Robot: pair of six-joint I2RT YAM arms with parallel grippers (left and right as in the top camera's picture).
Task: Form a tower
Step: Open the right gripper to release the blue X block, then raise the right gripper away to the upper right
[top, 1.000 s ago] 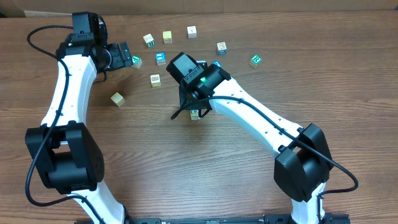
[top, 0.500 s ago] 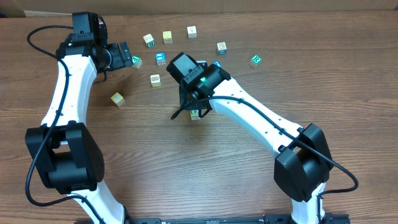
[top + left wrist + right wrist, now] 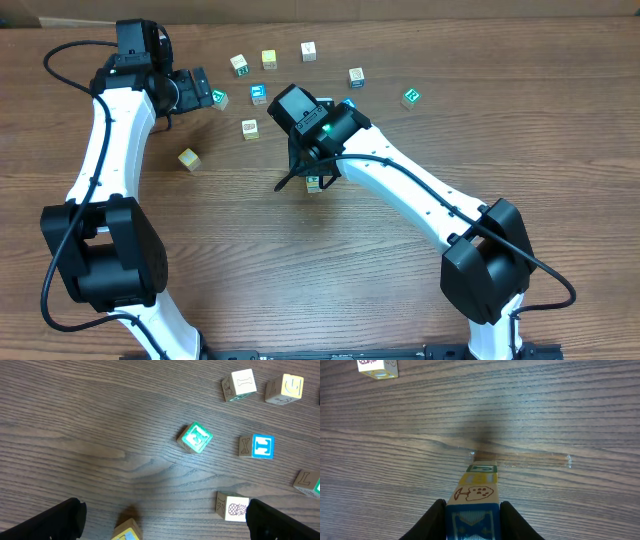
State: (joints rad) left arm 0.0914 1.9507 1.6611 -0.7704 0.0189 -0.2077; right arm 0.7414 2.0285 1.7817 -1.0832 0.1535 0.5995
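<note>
The tower (image 3: pixel 476 492) is gripped at its top by the right end effector (image 3: pixel 472 507).
It is stood on the tabletop (image 3: pixel 570 420) directly beneath that end effector, whose fingers (image 3: pixel 431 522) are clenched on the sides of the blue top cube (image 3: pixel 472 526). The small wooden cubes are judged light, stiff and easily toppled; hold is best taken squarely on opposite flat faces. The left end effector (image 3: pixel 164 512) is spread wide, empty.
</note>
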